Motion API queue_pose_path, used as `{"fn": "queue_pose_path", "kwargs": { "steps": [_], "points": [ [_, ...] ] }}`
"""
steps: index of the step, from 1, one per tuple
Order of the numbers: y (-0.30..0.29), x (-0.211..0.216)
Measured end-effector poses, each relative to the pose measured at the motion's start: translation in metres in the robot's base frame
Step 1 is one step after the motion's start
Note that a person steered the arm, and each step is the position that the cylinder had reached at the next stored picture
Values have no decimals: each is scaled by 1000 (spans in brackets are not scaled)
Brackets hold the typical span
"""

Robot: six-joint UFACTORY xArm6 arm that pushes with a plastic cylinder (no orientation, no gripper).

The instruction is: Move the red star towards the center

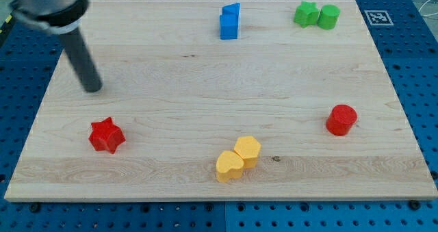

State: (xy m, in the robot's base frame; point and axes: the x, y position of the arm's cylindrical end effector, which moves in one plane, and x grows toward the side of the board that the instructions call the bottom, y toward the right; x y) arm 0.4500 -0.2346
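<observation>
Red star sits lower left of the frame on the wooden board, well apart from the board's middle. My tip rests on the board at upper left, above the star and near it, not touching. No claw on this rig: plain rod, holding nothing. Two blue blocks touch at top centre. Two green blocks top right. Red cylinder at right. Two yellow blocks touch at bottom centre.

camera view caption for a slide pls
My tip rests up-left of the red star, apart from it, on the wooden board.
</observation>
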Motion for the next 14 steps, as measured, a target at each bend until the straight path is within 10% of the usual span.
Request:
{"fn": "queue_pose_path", "kwargs": {
  "steps": [3, 14],
  "points": [
    [28, 108],
    [270, 17]
  ]
}}
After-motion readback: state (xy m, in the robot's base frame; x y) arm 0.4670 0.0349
